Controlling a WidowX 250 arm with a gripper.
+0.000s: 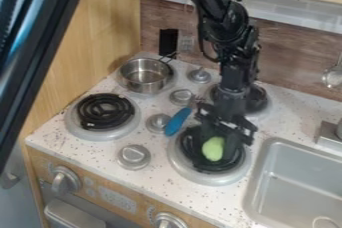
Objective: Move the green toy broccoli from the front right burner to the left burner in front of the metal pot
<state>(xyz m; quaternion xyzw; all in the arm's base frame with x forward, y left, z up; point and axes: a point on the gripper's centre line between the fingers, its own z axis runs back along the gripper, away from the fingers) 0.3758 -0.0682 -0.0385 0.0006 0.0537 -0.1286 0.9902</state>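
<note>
Your tool (226,131) is hanging right by the green rounded thing (213,149) at the front burner (200,178) beside the sink (252,188); whether it is gripping, you cannot tell. The thing is looking light, perhaps smooth, its middle offering the best hold. A blue-handled utensil (178,121) and steel pot (140,87) are sitting across the speckled surface (163,188).

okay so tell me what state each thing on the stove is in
Claw: pointing down at the front right burner
Green object: at the claw; can't tell whether held
Blue-handled utensil: lying between burners
Metal pot: upright, lidless, on the back left burner
</note>
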